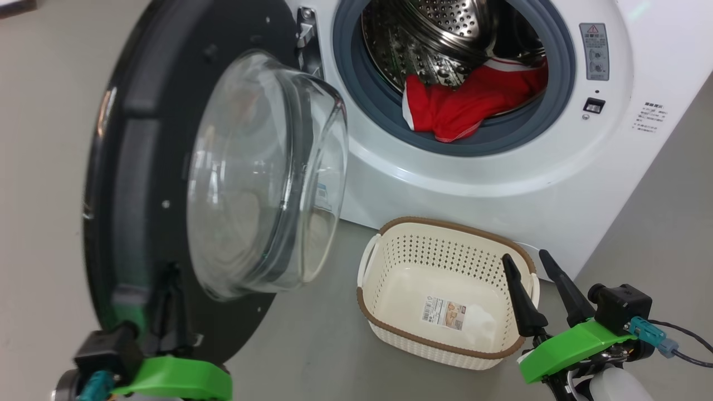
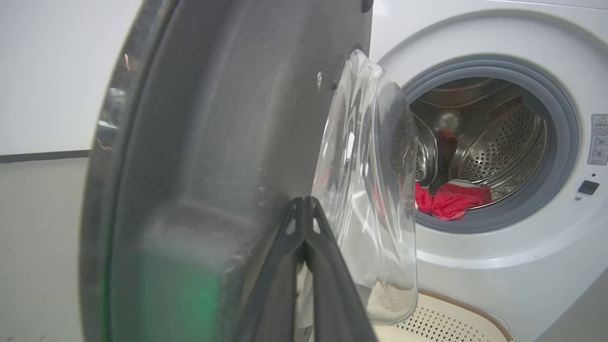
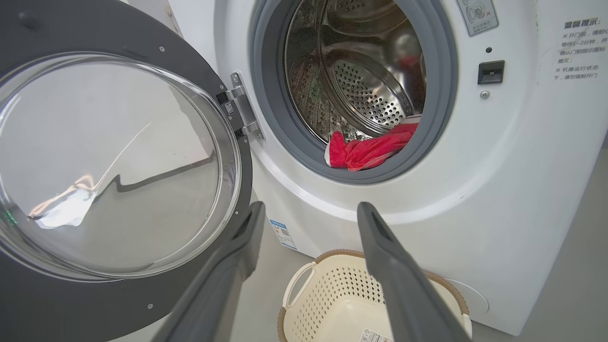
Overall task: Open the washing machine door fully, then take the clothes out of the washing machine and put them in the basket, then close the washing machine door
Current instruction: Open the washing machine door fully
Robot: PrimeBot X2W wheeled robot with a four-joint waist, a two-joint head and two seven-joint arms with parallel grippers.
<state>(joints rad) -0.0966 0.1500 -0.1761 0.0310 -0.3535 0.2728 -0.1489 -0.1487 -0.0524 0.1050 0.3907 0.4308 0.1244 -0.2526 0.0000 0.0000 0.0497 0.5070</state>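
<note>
Closest to us, our left gripper (image 2: 304,204) has its fingers pinched together, tips against the inner face of the washing machine door (image 1: 139,139), low on its black rim. That door stands well away from the washing machine (image 1: 501,184), so we judge the opening step nearly finished. Red clothes (image 1: 468,100) lie at the drum's mouth, spilling onto the grey ring. Below, the basket (image 1: 445,356) sits empty on the floor (image 1: 312,334), near the machine. Our right gripper (image 1: 525,256) hovers over it, fingers spread wide. Next, we must reach into the drum and pinch the fabric.
</note>
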